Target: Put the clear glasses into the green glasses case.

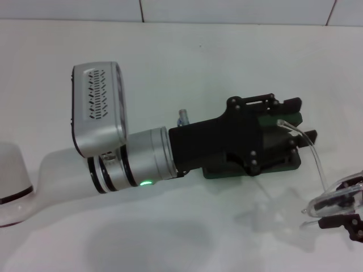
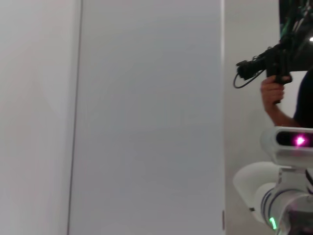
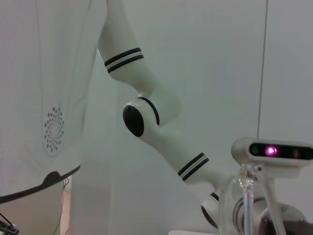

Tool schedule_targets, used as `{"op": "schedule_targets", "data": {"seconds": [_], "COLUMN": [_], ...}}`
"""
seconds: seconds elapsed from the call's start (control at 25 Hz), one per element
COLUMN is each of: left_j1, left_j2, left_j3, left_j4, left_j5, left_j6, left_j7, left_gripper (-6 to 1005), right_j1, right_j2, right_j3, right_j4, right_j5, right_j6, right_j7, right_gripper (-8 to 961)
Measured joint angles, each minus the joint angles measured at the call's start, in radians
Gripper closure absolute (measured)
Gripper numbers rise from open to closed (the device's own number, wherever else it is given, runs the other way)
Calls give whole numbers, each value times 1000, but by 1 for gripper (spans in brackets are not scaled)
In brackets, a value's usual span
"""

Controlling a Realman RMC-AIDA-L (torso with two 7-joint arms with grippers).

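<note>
In the head view my left arm reaches across the table and its gripper [image 1: 300,120] lies over the green glasses case [image 1: 283,165]. The case's base shows under the gripper, and a green strip of its lid sits between the two black fingers, which are open above it. At the lower right edge my right gripper [image 1: 340,208] is shut on the front of the clear glasses [image 1: 332,198]. One clear arm of the glasses curves up to the case beside the left fingertips. That clear arm [image 3: 247,200] also shows in the right wrist view.
The white table [image 1: 187,62] runs to a tiled wall at the back. The left wrist camera housing [image 1: 99,107] stands up over the table's left part. A person holding a camera rig [image 2: 271,63] stands in the left wrist view.
</note>
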Motion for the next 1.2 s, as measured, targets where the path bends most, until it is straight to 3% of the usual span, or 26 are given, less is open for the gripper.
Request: {"op": "schedule_targets", "data": {"seconds": [1.2], "left_j1": [10], "left_j2": [1], "left_j3": [61], "left_j4": [58], "left_j5": [8], "left_j6": [30], "left_j7": [0], "left_gripper": [479], "right_j1": [14], "right_j2": [-1], "right_j3": [3], "right_j4": [3], "right_j5": [-16], "right_j6": [57], "right_j7": [19], "right_gripper": [836]}}
